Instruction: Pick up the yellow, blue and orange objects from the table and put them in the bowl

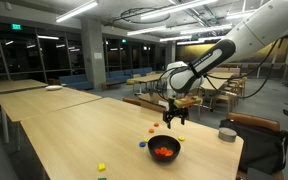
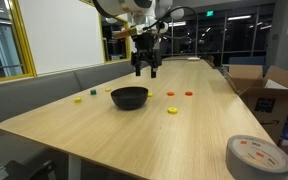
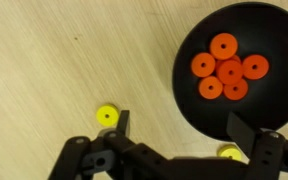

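Black bowl (image 3: 279,35) holds six orange discs (image 3: 222,45) — tool (image 3: 179,118) spread, empty, above it — red print on tape roll (image 2: 256,157) unreadable

My white arm (image 1: 246,40) sweeps in from the upper right in an exterior view and bends at the dark wrist (image 1: 181,80) to point straight down. My gripper (image 2: 145,66) hangs in mid-air in both exterior views. In the wrist view my two black fingers (image 3: 123,122) stand spread wide, gripping nothing.
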`<state>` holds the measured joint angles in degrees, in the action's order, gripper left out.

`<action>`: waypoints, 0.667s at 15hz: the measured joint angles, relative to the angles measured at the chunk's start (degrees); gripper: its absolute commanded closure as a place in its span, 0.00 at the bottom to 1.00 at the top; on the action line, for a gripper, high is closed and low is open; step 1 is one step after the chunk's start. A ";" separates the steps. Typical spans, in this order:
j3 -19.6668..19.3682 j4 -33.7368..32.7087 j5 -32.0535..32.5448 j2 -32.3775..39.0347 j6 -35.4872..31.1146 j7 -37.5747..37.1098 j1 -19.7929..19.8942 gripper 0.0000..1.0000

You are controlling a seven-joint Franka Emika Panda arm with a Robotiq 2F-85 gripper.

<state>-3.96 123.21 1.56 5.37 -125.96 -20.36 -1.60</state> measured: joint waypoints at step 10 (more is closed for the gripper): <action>-5.02 8.69 1.19 1.48 -10.69 -5.12 7.58 0.00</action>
<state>-8.98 131.90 2.76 6.84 -136.65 -25.48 5.98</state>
